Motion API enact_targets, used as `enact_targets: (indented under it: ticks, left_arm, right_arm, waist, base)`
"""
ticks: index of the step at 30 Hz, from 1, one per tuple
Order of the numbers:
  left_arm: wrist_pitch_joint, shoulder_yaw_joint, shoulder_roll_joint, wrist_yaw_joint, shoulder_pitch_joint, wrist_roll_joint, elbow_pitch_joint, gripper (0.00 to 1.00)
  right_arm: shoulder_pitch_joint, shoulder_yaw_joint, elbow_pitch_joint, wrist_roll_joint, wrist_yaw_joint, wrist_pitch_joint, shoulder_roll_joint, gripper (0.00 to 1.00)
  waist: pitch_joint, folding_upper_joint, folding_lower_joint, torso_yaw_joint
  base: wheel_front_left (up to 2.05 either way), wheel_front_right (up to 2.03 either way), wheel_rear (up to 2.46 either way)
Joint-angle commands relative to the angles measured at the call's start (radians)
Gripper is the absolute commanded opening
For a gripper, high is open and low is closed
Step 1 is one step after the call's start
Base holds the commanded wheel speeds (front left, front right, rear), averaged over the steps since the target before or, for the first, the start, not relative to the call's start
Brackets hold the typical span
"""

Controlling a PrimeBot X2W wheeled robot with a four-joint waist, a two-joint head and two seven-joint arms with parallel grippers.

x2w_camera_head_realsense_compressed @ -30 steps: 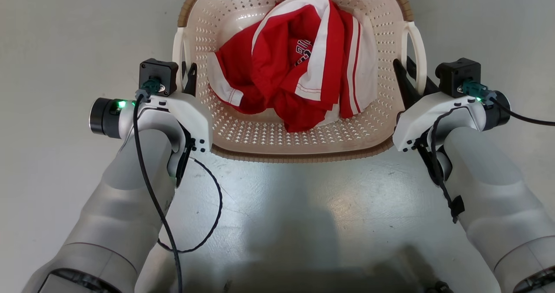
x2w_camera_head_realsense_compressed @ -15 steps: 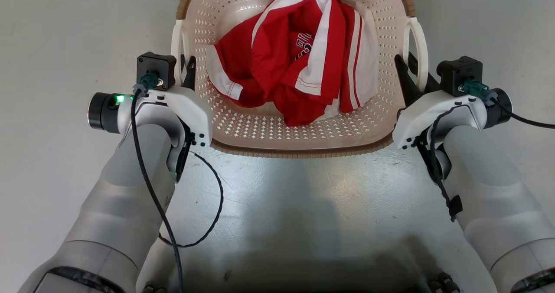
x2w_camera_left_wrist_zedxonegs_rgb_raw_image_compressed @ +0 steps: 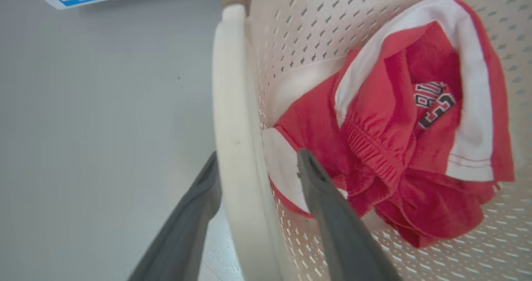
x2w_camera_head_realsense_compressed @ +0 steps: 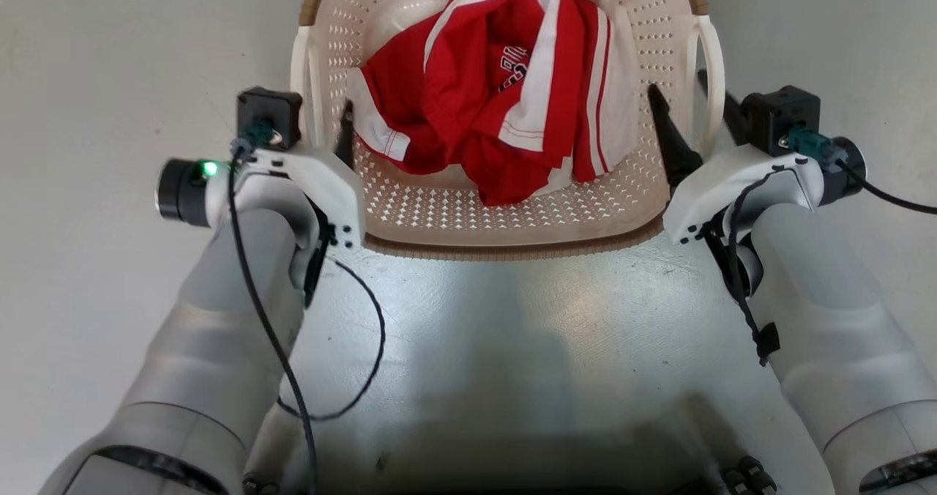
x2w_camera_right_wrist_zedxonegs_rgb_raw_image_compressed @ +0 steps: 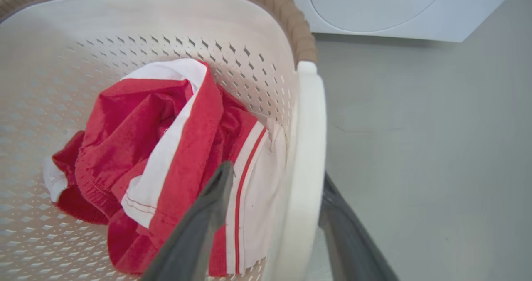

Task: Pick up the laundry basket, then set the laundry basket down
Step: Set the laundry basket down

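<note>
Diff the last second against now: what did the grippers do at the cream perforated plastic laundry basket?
Both grippers moved down and opened. The left gripper now straddles the left white loop handle, and the right gripper straddles the right white loop handle. Each has one finger inside the cream perforated laundry basket. Both have just let go. The basket and the crumpled red-and-white garment have been lowered.

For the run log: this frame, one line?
left gripper: open, straddling left handle | right gripper: open, straddling right handle | laundry basket: set down, just released
</note>
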Motion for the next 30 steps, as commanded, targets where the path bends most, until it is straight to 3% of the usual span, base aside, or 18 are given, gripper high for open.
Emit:
enact_targets:
  ticks: [1,17,30]
  left_arm:
    - [-0.003,0.015,0.018,0.005,0.013,-0.001,0.025,1.0]
    - [-0.003,0.023,0.014,0.009,-0.004,-0.004,0.103,1.0]
    - [-0.003,0.087,0.022,0.029,0.106,0.017,-0.068,1.0]
  right_arm:
    - [0.042,-0.001,-0.024,-0.019,0.006,-0.014,0.027,1.0]
    - [0.072,-0.097,-0.063,-0.097,0.006,-0.014,0.049,1.0]
    - [0.142,-0.168,-0.148,-0.14,0.006,-0.014,0.058,1.0]
  waist:
    - [-0.001,0.0,0.0,-0.001]
    - [-0.038,0.0,0.0,-0.014]
    - [-0.167,0.0,0.0,-0.018]
  base:
    - [0.0,0.0,0.0]
    - [0.0,0.0,0.0]
    - [0.0,0.0,0.0]
